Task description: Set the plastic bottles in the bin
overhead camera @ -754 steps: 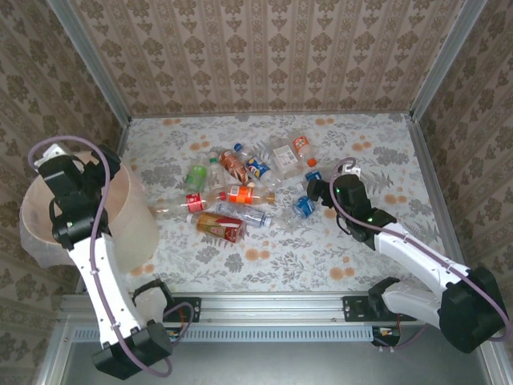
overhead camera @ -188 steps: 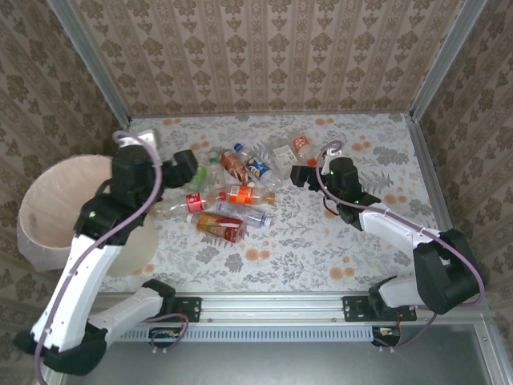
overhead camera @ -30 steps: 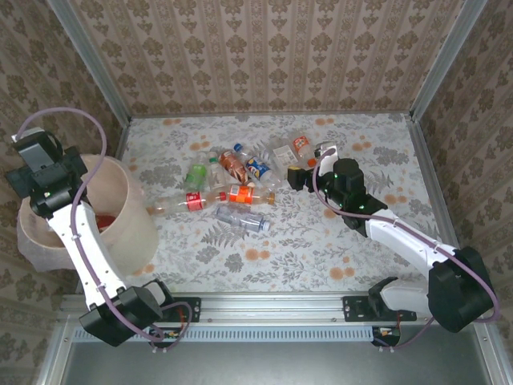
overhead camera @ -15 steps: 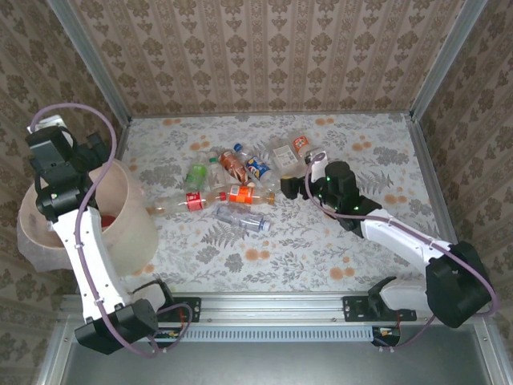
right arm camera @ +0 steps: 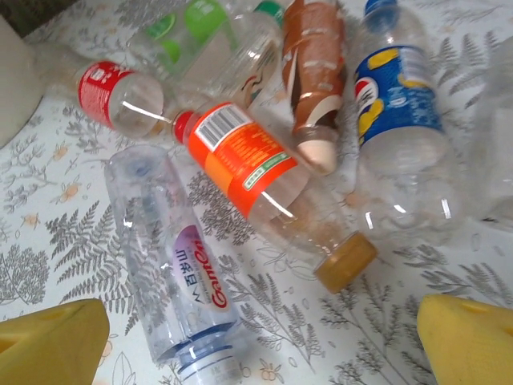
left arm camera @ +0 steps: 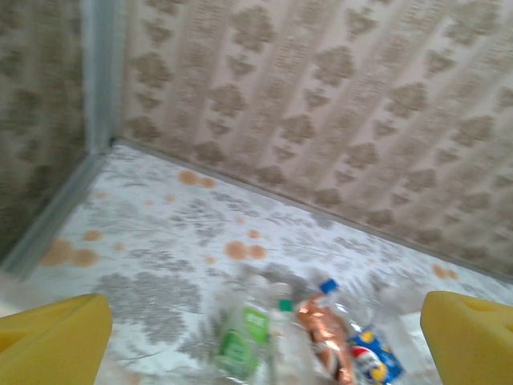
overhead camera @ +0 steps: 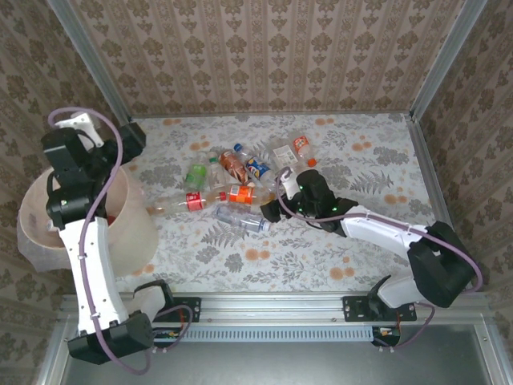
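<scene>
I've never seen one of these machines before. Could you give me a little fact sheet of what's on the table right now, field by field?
Table: flower-patterned, with patterned walls around it
Plastic bottles: a cluster lying mid-table
Bin: pale, round, at the left side
Left fingers: open, empty, raised near the bin
Right fingers: open, empty, low over an orange-label bottle and a clear bottle
Left to do: the clustered bottles are not yet binned

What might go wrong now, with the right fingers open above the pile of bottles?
1. The orange-label bottle lies beside the clear purple-label bottle, so the right fingers may pinch both or push one away.
2. Both are round and smooth; one may slip or roll when squeezed.
</scene>
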Available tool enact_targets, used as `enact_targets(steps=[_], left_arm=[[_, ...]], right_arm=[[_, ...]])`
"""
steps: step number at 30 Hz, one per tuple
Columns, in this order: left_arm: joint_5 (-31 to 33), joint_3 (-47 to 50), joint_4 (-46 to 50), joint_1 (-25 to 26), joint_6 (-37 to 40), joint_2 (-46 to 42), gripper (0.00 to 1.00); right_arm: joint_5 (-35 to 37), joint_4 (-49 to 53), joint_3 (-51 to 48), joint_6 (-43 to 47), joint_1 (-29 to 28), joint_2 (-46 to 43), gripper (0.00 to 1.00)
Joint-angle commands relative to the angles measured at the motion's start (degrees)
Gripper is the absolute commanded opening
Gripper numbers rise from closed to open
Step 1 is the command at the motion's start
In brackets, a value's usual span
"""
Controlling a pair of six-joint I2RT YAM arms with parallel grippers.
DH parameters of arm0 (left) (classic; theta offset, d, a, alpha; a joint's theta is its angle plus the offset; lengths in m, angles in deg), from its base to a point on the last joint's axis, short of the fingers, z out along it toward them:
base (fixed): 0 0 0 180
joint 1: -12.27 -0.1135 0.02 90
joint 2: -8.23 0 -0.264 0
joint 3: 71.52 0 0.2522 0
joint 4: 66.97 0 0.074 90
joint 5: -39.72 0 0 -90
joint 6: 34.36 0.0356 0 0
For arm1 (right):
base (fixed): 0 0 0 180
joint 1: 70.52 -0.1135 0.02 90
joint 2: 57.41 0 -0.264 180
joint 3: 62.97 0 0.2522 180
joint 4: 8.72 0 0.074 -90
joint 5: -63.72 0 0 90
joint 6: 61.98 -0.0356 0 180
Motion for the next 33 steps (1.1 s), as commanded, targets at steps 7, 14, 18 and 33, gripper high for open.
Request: enact_targets(steps=[7,14,18,33], left_arm=[[-8.0,2.6,-14.5,16.9,2.3,2.9,1.0],[-5.9,6.0,-16.0,27.8,8.1,5.5,1.0],[-0.6,12.0,-19.8,30.6,6.6,5.7,1.0],[18.0,17.0,-16.8,35.8,1.3,10.3,1.0]], right_arm=[[-4.6,5.0,6.2,7.4,-5.3,9.0,0.99],[-3.1,7.3,9.1,10.6,-8.4,14.8,0.97],[-1.6,8.9,11.1,12.4,-9.8,17.7,0.96],[12.6,10.9,15.7,17.1,-14.7,26.7,0.74]])
